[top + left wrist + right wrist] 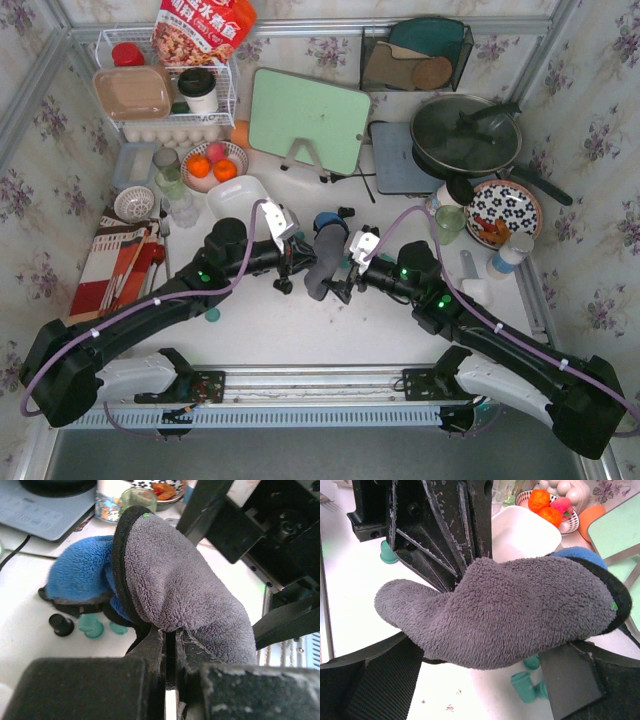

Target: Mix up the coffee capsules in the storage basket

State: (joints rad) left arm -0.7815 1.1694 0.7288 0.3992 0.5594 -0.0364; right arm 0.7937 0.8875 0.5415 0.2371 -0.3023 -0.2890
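A grey fleece sock (pixel 322 262) hangs between my two grippers, with a blue fleece piece (pixel 328 222) behind it. My left gripper (pixel 170 632) is shut on the grey sock's (pixel 185 590) lower edge. My right gripper (pixel 482 677) is open, its fingers spread on either side of the sock (pixel 510 610). Teal capsules (pixel 90 625) and a black one (pixel 61 624) lie on the table under the sock; more teal ones show in the right wrist view (pixel 524 686). One teal capsule (pixel 212 314) lies by the left arm. The white storage basket (pixel 238 197) stands behind the left gripper; no capsules show in it (pixel 520 530).
A bowl of oranges (pixel 213 165) and a white wire rack (pixel 170 90) stand at the back left. A green board (pixel 308 118), a black pan (pixel 466 135) and a flowered plate (pixel 503 212) stand behind and to the right. A striped cloth (pixel 115 262) lies on the left.
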